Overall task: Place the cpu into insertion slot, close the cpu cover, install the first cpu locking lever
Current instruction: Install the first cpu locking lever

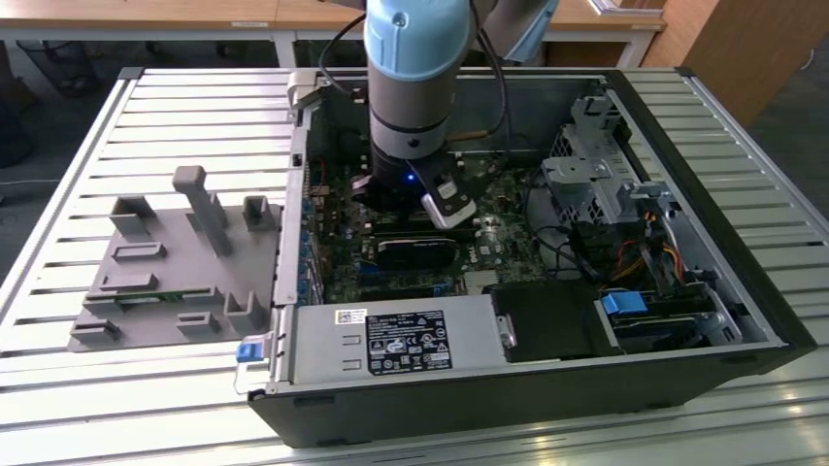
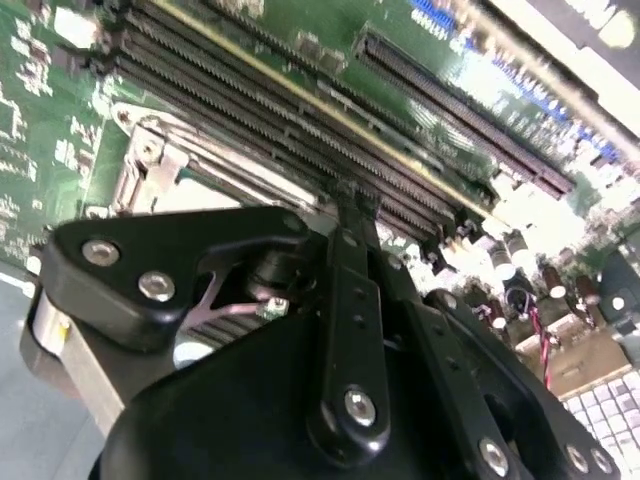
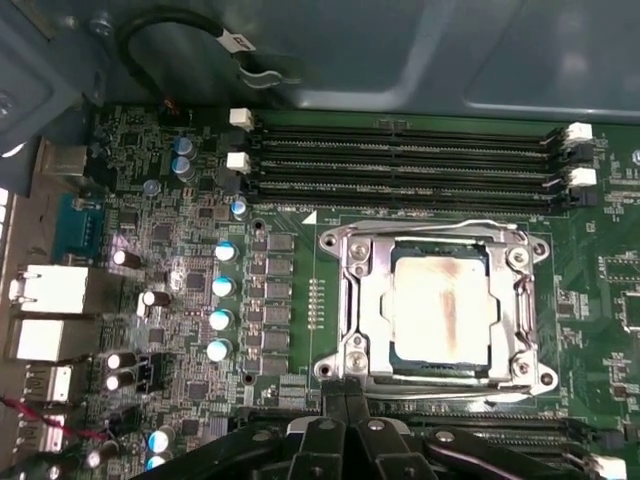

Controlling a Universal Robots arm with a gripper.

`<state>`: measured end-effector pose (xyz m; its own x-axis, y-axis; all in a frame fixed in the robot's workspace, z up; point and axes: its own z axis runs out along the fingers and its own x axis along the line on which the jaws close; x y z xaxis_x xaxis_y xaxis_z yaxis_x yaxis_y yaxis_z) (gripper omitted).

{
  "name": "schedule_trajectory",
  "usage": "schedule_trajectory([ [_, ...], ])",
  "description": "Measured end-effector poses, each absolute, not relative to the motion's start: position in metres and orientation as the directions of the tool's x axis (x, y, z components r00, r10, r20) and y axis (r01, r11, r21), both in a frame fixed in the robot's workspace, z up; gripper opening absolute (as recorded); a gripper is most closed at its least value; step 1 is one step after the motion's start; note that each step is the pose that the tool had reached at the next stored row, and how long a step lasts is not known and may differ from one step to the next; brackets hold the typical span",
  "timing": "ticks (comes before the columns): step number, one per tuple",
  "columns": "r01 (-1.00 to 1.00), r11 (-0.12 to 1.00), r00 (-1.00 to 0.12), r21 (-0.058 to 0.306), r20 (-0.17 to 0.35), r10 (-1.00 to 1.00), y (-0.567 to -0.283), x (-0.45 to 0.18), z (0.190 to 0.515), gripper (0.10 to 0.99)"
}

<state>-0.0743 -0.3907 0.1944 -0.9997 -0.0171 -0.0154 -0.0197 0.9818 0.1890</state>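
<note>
Pressing together beside cpu cover [image 3: 437, 305], tool [image 3: 345, 392] (memory slots [image 3: 400, 160] behind).

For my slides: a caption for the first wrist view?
Cpu seated under the closed cpu cover, gripper at its edge.

A slatted white tabletop [image 1: 155, 107] carries an open black computer case [image 1: 545, 388] toward the exterior view's right and, just beside it on the left, a grey fixture [image 1: 169, 272] with upright posts.
</note>
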Motion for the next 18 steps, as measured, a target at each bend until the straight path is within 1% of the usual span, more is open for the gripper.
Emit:
schedule_trajectory([
  [12,-0.019,0.981,-1.0,0.194,-0.015,-0.017,-0.3877,-0.0811,0.1901,0.106],
  [18,-0.019,0.98,-1.0,0.199,-0.016,-0.016,-0.387,-0.0811,0.1933,0.106],
])
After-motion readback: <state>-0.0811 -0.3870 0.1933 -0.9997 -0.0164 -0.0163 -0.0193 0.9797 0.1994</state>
